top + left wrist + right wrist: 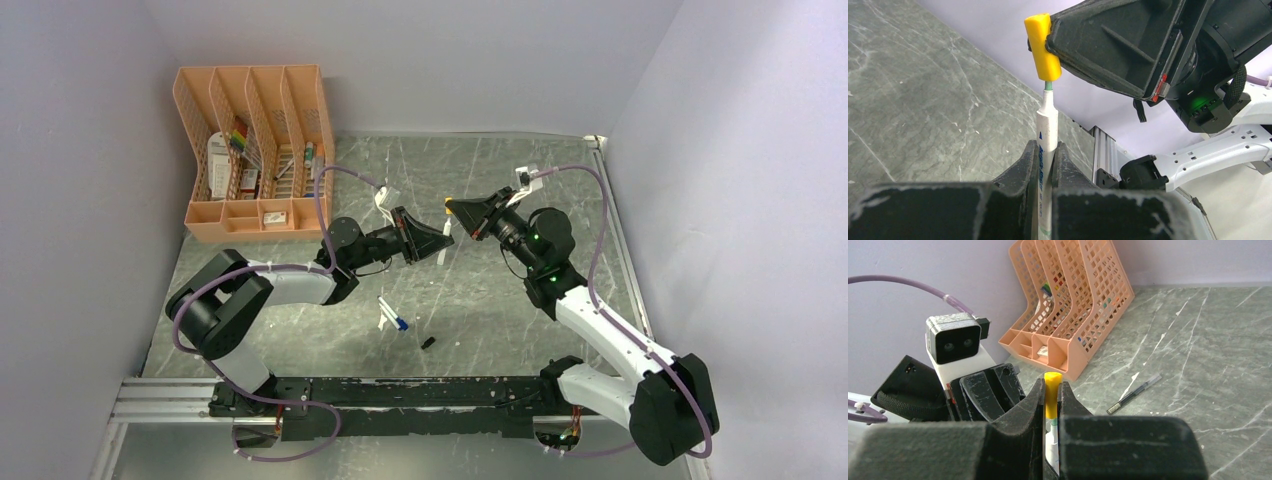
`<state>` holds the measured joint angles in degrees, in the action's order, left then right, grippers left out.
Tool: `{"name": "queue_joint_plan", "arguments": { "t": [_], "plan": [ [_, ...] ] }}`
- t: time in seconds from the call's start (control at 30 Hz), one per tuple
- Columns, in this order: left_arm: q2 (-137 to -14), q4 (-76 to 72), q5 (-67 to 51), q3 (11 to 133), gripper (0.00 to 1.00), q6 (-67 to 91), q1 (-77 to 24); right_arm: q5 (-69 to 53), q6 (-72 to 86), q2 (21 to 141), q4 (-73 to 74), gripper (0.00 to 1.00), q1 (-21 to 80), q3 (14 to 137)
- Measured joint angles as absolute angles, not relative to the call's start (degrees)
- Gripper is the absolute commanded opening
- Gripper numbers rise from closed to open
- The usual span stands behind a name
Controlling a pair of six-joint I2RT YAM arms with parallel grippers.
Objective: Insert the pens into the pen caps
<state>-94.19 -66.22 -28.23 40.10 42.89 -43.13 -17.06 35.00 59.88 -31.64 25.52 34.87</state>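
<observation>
Above the middle of the table the two arms meet nose to nose. The left gripper is closed tight on a white pen, gripping the barrel partway along, so the front of the pen sticks out past the fingers with its green tip leading. The right gripper is pinched just as tight on a yellow cap, which stands clear of its fingertips. From the left wrist camera the pen tip sits right at the cap's open end, pen and cap nearly in line; whether the tip is inside I cannot tell.

Down on the table, between the arms and nearer the bases, lies a second pen, white with blue at one end; whether that blue is a seated cap I cannot tell. A black cap lies near it, apart, on the right arm's side. The right wrist camera shows a dark pen flat on the table, not far from the orange organiser; the organiser stands in the far left corner with odds and ends in its slots.
</observation>
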Motion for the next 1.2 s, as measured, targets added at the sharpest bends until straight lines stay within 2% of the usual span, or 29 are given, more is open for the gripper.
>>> {"name": "queue_joint_plan", "arguments": {
  "t": [0.93, 1.2],
  "plan": [
    [-96.8, -72.8, -25.0, 41.3, 0.07, 48.4, -43.2, -16.2, 36.6, 58.2, -33.9, 0.0, 25.5, 32.4],
    [-97.5, -67.4, -24.2, 45.3, 0.07, 46.5, -43.6, -14.5, 33.9, 58.2, -34.3, 0.02, 24.8, 32.7]
  ]
}}
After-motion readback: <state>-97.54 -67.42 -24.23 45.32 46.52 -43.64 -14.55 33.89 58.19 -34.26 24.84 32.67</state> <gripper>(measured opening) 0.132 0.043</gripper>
